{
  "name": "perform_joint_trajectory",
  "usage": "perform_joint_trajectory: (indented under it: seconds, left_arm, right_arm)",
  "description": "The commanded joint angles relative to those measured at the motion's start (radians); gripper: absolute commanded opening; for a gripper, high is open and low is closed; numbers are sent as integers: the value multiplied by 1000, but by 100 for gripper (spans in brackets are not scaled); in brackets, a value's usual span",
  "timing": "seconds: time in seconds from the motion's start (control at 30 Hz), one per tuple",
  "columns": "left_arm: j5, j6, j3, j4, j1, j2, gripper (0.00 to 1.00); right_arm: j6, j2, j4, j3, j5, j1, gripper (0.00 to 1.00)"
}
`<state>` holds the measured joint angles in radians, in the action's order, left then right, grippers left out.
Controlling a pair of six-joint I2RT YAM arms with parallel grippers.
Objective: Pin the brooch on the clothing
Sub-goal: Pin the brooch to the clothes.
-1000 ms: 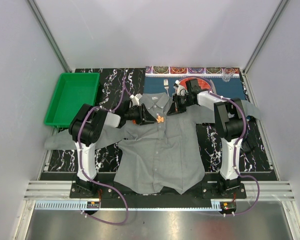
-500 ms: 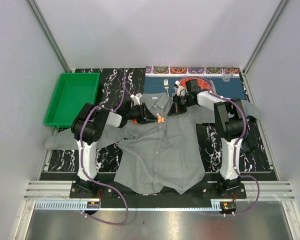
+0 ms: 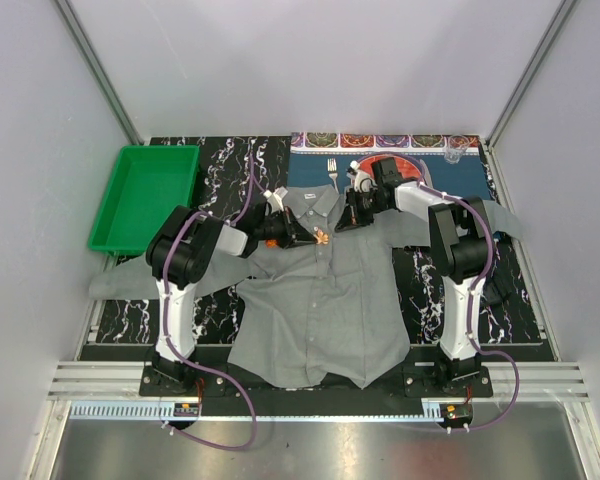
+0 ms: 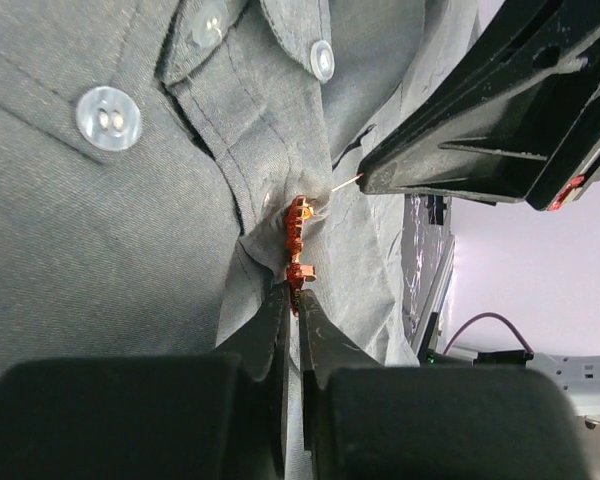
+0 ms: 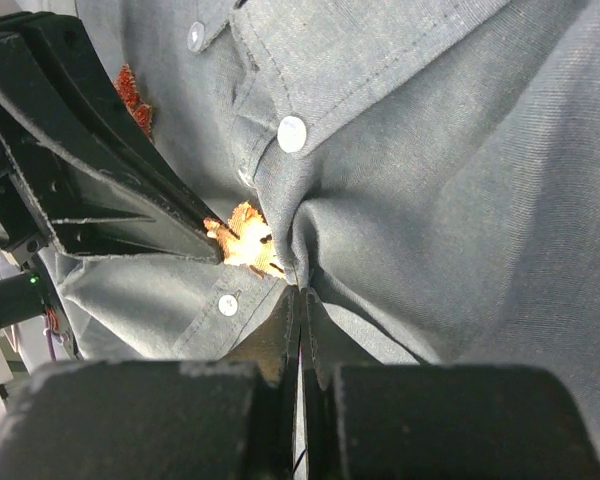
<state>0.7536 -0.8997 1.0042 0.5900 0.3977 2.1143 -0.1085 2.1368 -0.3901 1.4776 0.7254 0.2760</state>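
Grey shirt (image 3: 325, 300) lies spread on the desk (image 3: 120, 315). Up at its placket the left gripper (image 4: 292, 295) is pinched shut on the orange brooch (image 4: 298, 235); just beside, the right gripper (image 5: 300, 295) clamps the brooch's pin. I'd hold that pin steady and push slowly.

Marbled table (image 3: 220, 160) carries shirt (image 3: 320, 300), green tray (image 3: 145, 195), placemat (image 3: 308, 168)

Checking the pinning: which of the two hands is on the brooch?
The left hand, closed on the end of the orange brooch; the right hand pinches only the tip of its pin.
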Motion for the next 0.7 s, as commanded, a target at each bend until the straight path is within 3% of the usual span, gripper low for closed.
perform_joint_trajectory:
  seconds: [0.0,0.27,0.37,0.67]
  left_arm:
    - [-10,-27,17,76,3,6,2]
    - [6,-18,31,73,3,9,0]
    - [4,-18,34,71,3,9,0]
    - [15,-15,47,68,3,16,0]
  right_arm:
    - [32,-83,-1,18,51,11,0]
    - [64,-66,-44,61,60,40,1]
    - [75,-58,-64,79,63,51,13]
    - [89,-49,-79,101,58,75,21]
